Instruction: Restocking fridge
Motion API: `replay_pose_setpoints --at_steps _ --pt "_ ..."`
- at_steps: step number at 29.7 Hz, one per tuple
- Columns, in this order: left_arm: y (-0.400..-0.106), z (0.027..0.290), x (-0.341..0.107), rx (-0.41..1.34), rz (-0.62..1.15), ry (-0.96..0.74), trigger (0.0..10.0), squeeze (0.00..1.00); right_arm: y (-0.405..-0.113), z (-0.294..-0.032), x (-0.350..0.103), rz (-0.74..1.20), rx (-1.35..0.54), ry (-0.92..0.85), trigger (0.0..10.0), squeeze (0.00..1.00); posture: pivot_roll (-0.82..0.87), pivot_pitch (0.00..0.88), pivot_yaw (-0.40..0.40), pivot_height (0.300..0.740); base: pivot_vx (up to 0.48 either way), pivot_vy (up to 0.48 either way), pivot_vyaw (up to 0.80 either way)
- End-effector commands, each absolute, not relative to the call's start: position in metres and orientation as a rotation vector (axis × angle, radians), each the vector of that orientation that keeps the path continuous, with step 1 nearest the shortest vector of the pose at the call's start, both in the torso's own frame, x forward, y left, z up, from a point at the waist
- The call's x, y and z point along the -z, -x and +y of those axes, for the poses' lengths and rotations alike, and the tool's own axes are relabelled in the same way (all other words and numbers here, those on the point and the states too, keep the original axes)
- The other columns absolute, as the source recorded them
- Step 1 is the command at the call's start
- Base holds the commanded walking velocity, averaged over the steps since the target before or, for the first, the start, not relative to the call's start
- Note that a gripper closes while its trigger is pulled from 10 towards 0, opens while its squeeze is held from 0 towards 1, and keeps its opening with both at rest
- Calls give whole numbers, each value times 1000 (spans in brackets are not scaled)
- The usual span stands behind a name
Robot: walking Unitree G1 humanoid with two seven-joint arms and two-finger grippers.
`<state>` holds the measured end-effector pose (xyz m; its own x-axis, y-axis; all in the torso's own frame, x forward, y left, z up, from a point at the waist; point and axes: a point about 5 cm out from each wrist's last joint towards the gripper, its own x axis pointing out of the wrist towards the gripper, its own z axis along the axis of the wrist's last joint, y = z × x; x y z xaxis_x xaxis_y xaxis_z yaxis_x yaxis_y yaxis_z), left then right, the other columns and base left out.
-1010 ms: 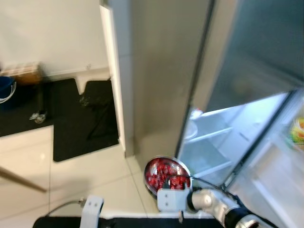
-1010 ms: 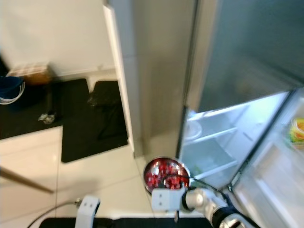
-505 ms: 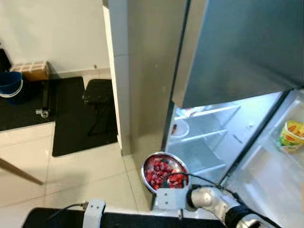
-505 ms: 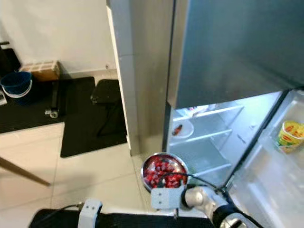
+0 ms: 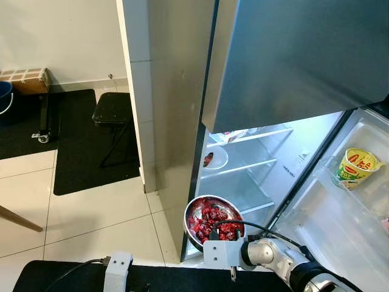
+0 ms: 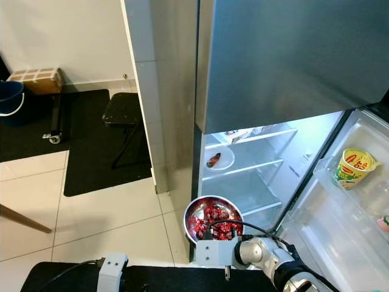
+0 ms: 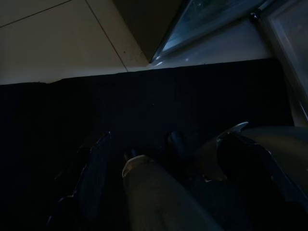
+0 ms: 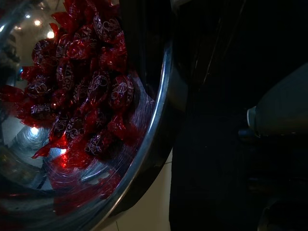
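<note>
Steel bowl [image 5: 213, 220] heaped with red-wrapped sweets [image 5: 214, 222] is what you are carrying in the right gripper [image 6: 214, 233]. It hangs low, in front of the open fridge [image 6: 243, 170], just outside the lit lower compartment. In the right wrist view the black fingers [image 8: 144, 29] are clamped on the bowl's rim at the near edge, so the whole load hangs off one side of the grip.

That one-sided pinch is your main risk. I'd expect the bowl to pivot in the grip if you swing or stop sharply, and the sweets are piled loose enough to slide out onto the floor tiles [image 5: 91, 213].

Watch the fridge body too. The bowl sits close to the bottom corner of the grey cabinet side [image 5: 176, 152] and near the open door [image 6: 340, 219] on your right; a reach that drifts either way could knock the rim and twist it loose.

Inside, a white plate [image 6: 219, 159] already sits on the upper glass shelf [image 6: 243, 170], so the shelf below looks the safer spot, though headroom there seems tight for a heaped bowl. Keep it level going in.

Your left gripper [image 7: 139, 159] hangs idle in shadow, and you cannot tell from that dark view how its fingers are set.
</note>
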<state>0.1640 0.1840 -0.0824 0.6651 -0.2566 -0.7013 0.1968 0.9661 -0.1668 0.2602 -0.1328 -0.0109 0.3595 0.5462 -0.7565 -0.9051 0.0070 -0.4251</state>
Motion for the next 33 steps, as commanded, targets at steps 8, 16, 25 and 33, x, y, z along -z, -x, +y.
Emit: replay_pose_setpoints --at_steps 8,16,25,33 --pt "-163 180 84 243 806 100 10000 0 -267 -132 3 385 -1180 1062 10000 0 -51 0 -57 740 0 -269 0" --pt "-165 181 83 229 801 98 10000 0 -268 -130 2 372 -1172 1067 10000 0 -51 0 -57 740 0 0 0" --pt "-164 182 83 223 803 100 10000 0 -268 -127 0 356 -1182 1039 10000 0 -50 0 -55 740 0 0 438" --pt "-163 183 83 224 806 95 10000 0 -266 -127 2 367 -1189 1035 10000 0 -49 0 -54 740 0 0 788"
